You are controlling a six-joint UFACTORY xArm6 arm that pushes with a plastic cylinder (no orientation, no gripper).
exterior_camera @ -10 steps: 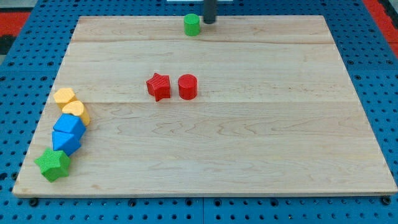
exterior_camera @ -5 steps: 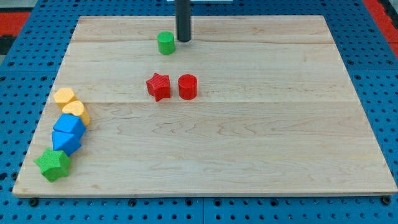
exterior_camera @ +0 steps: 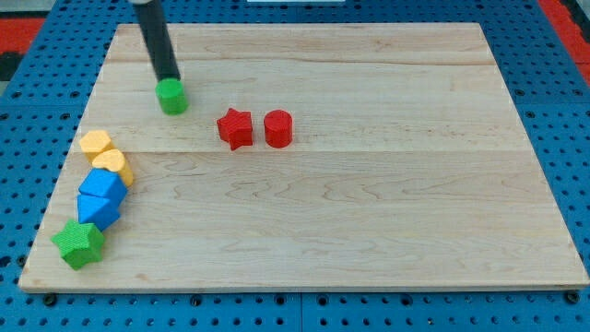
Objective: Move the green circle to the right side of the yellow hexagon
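The green circle (exterior_camera: 171,96) sits on the wooden board (exterior_camera: 369,231) in the upper left part, left of the red star. My tip (exterior_camera: 170,79) touches the circle's top edge, the rod leaning up and to the left. The yellow hexagon (exterior_camera: 95,143) lies near the board's left edge, below and left of the green circle, with a clear gap between them.
A red star (exterior_camera: 235,128) and a red circle (exterior_camera: 278,128) sit side by side near the middle. Below the hexagon a yellow heart-like block (exterior_camera: 113,166), two blue blocks (exterior_camera: 100,188) (exterior_camera: 98,212) and a green star (exterior_camera: 78,243) line the left edge.
The green circle has been pushed from the board's top edge down and to the left, past the red star. My tip followed it the same way.
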